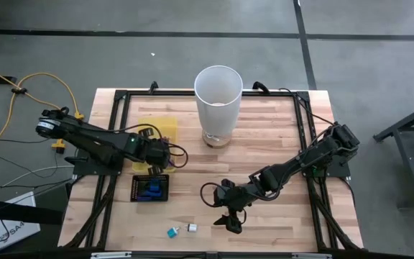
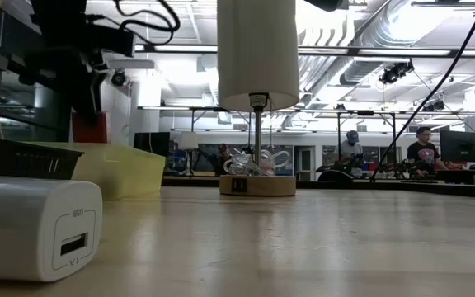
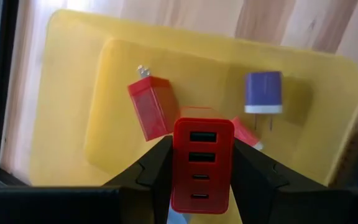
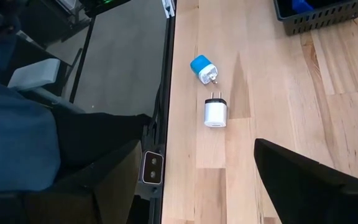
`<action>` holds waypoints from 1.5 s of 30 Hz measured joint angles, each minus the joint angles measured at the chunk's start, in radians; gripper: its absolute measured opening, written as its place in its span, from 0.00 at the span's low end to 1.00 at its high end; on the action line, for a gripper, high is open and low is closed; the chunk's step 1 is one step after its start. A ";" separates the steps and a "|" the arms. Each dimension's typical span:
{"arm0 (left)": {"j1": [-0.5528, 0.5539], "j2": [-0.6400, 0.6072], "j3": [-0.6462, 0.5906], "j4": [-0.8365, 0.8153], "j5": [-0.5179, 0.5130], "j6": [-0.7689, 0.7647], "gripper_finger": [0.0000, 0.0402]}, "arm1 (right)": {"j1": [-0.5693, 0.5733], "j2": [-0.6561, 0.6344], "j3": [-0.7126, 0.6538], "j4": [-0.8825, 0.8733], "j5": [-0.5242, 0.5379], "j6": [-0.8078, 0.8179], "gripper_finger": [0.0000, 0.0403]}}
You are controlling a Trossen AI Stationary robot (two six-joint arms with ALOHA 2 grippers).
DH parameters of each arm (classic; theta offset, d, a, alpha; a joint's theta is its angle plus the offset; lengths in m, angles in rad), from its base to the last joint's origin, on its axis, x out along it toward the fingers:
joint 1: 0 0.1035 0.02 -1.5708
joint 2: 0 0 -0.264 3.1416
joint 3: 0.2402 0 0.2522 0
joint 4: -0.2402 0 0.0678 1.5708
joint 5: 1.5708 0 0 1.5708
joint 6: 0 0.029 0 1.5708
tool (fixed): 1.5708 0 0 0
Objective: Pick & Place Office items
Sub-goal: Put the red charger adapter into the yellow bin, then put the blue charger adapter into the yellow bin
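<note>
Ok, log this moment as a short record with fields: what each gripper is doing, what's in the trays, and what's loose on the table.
left gripper: over the yellow tray, shut on red charger
right gripper: open, near the table's front edge, holds nothing
yellow tray contents: red plug, purple plug
black mesh tray: blue pieces inside
loose on table: blue plug, white plug

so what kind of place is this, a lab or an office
Most likely a robotics lab or workshop: exposed ceiling ducts, people at benches with monitors in the background, and a wooden table framed by black rails for the two arms.
</note>
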 joint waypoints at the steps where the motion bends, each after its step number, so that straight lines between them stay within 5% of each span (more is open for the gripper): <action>1: 0.002 0.000 -0.006 0.000 0.000 0.000 0.31 | 0.000 0.000 0.000 0.000 0.000 0.000 0.74; 16: 0.020 0.000 -0.079 0.051 0.009 -0.041 0.31 | 0.000 0.000 0.000 0.000 0.000 0.000 0.74; 28: 0.020 0.000 -0.079 0.053 0.002 -0.055 0.48 | 0.000 0.000 0.000 0.000 0.001 0.000 0.74; 45: 0.016 0.000 -0.063 0.053 0.004 -0.018 0.49 | 0.000 0.000 0.000 0.000 0.000 0.000 0.74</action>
